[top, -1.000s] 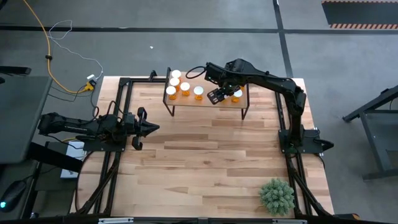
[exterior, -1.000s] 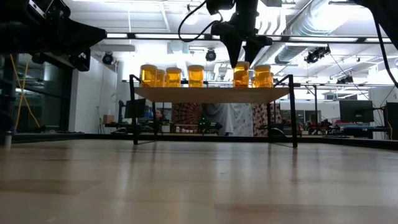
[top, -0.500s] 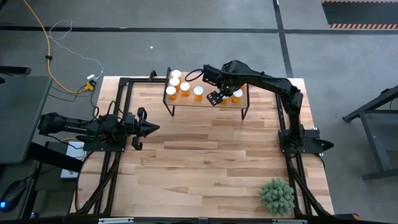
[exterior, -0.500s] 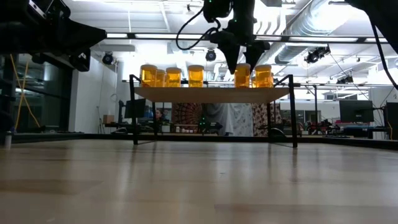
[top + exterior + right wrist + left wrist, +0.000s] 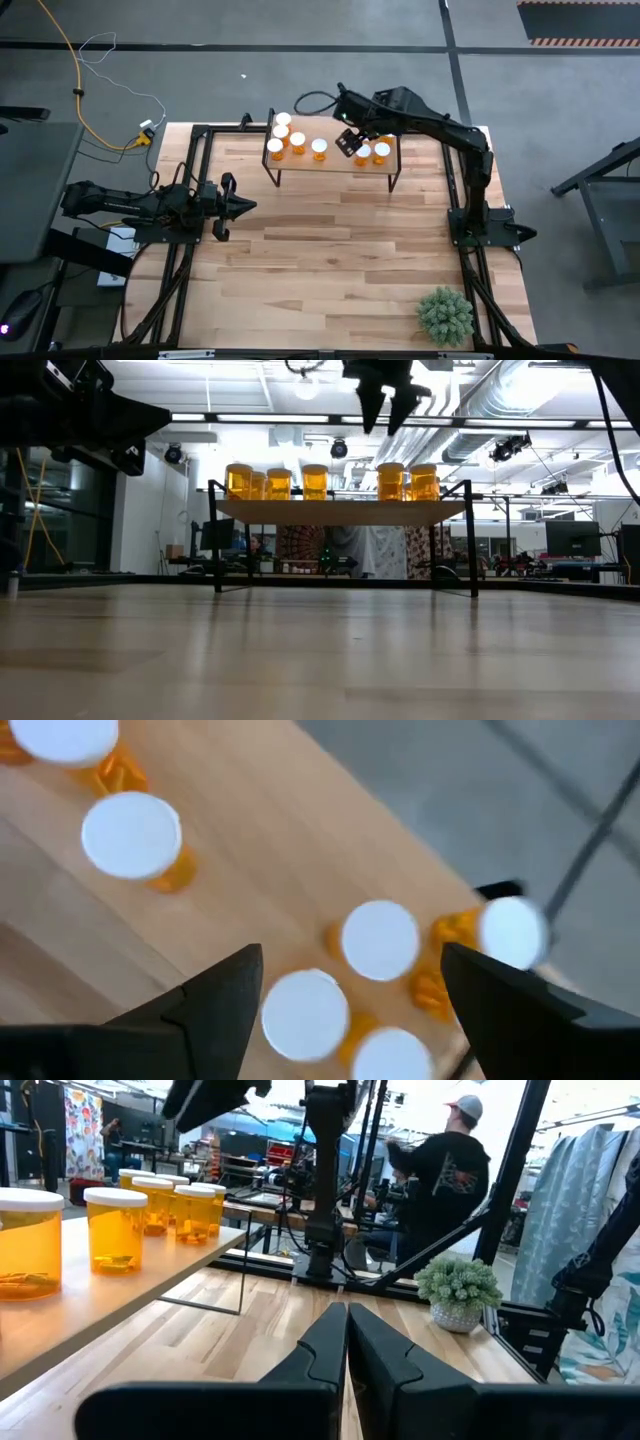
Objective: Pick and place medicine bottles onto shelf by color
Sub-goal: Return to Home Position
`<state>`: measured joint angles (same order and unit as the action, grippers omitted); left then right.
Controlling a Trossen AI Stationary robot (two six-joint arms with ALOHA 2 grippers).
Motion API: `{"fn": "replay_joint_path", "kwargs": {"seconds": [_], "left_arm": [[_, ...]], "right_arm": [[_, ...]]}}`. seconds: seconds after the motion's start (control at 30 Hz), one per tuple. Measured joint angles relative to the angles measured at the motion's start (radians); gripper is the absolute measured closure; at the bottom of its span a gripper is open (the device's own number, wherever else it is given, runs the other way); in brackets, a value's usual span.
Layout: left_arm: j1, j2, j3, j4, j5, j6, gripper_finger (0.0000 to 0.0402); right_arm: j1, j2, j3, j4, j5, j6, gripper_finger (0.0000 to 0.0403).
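Medicine bottles [image 5: 298, 141] upright on shelf [image 5: 332, 164]

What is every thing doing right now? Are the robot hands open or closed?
medicine bottles: upright, capped, on the shelf.
shelf: standing on the table, holding the bottles.
right gripper: open, empty, above the shelf.
left gripper: shut, empty, over the table's left side.
plant: upright on the table.

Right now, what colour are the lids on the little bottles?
White. The lids show best in the right wrist view, which looks down on them.
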<state>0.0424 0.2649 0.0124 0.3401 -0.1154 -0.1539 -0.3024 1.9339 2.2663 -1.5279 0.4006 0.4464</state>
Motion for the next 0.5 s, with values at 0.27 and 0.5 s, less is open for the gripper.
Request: {"fn": "replay_joint_path", "kwargs": {"seconds": [0.27,0.5], "left_arm": [[0.0,0.0,0.0,-0.002,0.0,0.0,0.0398],[0.0,0.0,0.0,-0.003,0.0,0.0,0.0398]], "right_arm": [[0.173,-0.177,-0.172,-0.037,0.173,0.03,0.0105],[0.336,-0.541,-0.653,0.151,0.199,0.158,0.0105]]}}
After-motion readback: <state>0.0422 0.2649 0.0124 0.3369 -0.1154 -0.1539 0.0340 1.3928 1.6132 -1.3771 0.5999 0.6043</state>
